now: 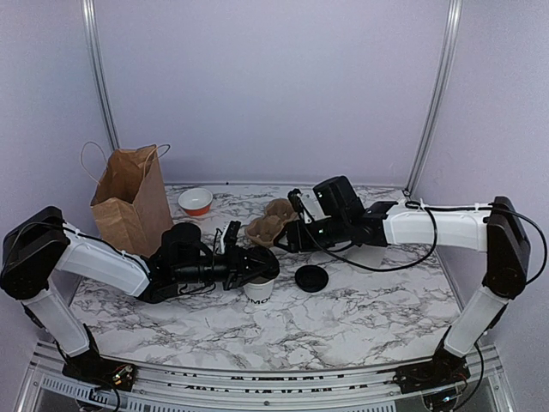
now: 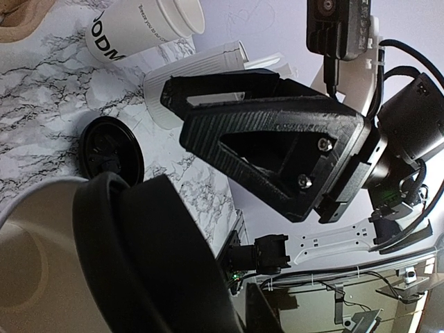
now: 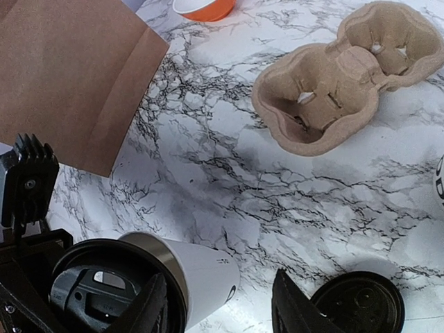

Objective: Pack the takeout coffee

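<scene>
Black "ODM" — cut off — on white paper cup (image 2: 132, 31), smaller print illegible

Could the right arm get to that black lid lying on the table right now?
Probably yes. The black lid lies on the bare marble table with nothing on top, and the right gripper hangs open close by. The cup under the left gripper sits beside it, not over it.

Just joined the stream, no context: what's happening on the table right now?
Left gripper is holding a black lid over the white paper cup, which has no lid. Another black lid lies on the table beside it. Right gripper is open and empty, hovering nearby. The paper bag and cup carrier are untouched.
</scene>
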Controlling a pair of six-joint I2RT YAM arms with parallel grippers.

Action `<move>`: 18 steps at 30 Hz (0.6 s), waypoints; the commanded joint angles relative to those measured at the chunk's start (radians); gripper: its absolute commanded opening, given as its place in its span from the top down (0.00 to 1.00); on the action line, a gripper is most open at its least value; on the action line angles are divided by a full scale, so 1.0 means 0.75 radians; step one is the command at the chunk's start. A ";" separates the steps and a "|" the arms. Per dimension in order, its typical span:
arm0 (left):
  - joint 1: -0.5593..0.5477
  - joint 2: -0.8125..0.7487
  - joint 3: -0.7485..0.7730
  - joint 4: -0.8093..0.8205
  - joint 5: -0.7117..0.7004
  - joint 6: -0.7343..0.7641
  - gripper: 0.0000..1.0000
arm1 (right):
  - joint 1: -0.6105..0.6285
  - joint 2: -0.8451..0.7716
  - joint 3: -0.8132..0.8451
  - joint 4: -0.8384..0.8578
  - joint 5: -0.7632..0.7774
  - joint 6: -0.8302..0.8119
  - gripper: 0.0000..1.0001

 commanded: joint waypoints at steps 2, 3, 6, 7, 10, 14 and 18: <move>-0.004 0.014 -0.004 0.040 0.008 0.007 0.85 | 0.022 0.020 0.069 -0.024 0.019 -0.029 0.50; -0.004 0.015 -0.003 0.041 0.007 0.007 0.85 | 0.022 0.020 0.071 -0.026 0.021 -0.032 0.50; -0.001 0.011 0.005 0.040 0.011 0.011 0.85 | 0.024 0.020 0.076 -0.032 0.025 -0.035 0.50; 0.000 0.008 0.008 0.040 0.012 0.013 0.85 | 0.024 0.020 0.078 -0.033 0.028 -0.035 0.50; 0.005 0.007 0.010 0.041 0.015 0.015 0.85 | 0.024 0.018 0.079 -0.035 0.031 -0.036 0.50; 0.012 0.004 0.010 0.040 0.019 0.018 0.85 | 0.024 0.014 0.074 -0.035 0.035 -0.037 0.50; 0.014 0.000 0.015 0.041 0.022 0.025 0.85 | 0.024 0.014 0.069 -0.037 0.038 -0.036 0.50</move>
